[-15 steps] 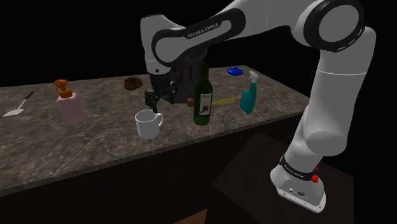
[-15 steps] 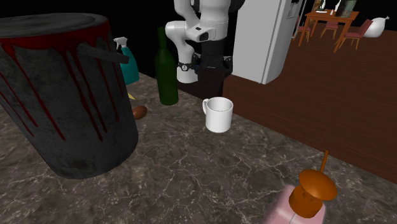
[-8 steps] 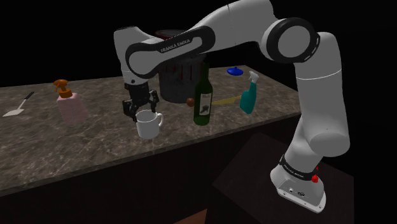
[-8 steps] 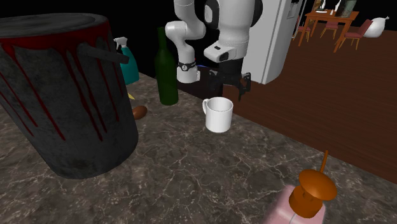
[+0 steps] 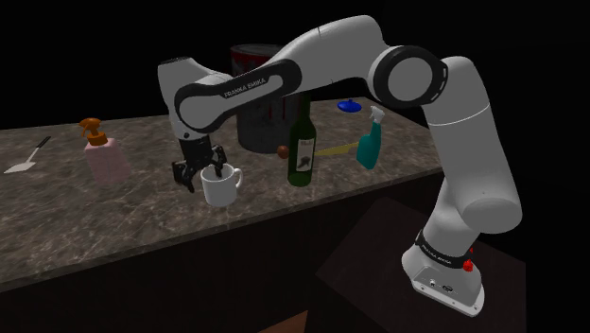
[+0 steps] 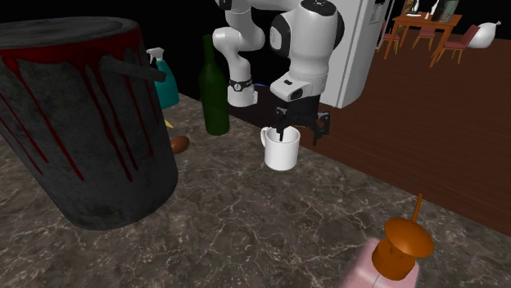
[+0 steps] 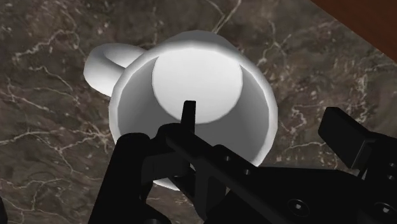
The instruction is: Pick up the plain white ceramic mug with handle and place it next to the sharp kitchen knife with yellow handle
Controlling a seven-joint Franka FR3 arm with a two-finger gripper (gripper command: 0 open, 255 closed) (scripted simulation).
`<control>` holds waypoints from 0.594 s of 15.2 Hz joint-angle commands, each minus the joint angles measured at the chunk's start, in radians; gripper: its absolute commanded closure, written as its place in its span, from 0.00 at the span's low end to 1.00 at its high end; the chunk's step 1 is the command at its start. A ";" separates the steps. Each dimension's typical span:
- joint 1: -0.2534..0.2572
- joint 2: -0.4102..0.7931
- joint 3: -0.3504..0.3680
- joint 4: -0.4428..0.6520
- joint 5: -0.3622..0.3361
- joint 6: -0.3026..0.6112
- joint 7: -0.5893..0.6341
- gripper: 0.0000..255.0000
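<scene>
A white mug (image 5: 223,188) stands upright on the dark marble counter (image 5: 142,208), its handle toward the green bottle. My gripper (image 5: 199,174) is open and low over the mug (image 6: 281,151), straddling the wall opposite the handle. One finger (image 6: 282,132) dips inside the rim and the other (image 6: 318,131) hangs outside. From the wrist I look into the mug (image 7: 197,79), with the gripper (image 7: 254,145) spanning its wall and nothing clasped. The yellow-handled knife (image 5: 333,149) lies between the bottle and the spray bottle, partly hidden.
A green wine bottle (image 5: 302,142) stands close beside the mug's handle, with a teal spray bottle (image 5: 369,142) farther along. A dark red-streaked bin (image 6: 82,123) stands behind. A pink soap dispenser (image 5: 104,157) and a spatula (image 5: 28,156) sit toward the shoulder view's left. The counter's front edge is near the mug.
The gripper swung from in front of the bin toward the shoulder view's left, then dropped onto the mug's rim. The mug has not moved.
</scene>
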 commanded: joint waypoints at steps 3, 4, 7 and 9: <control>0.001 0.008 -0.001 -0.022 -0.003 0.030 0.004 0.00; 0.001 0.008 -0.001 -0.022 -0.003 0.030 0.004 0.00; 0.001 0.008 -0.001 -0.022 -0.003 0.030 0.004 0.00; 0.001 0.008 -0.001 -0.022 -0.003 0.030 0.004 0.00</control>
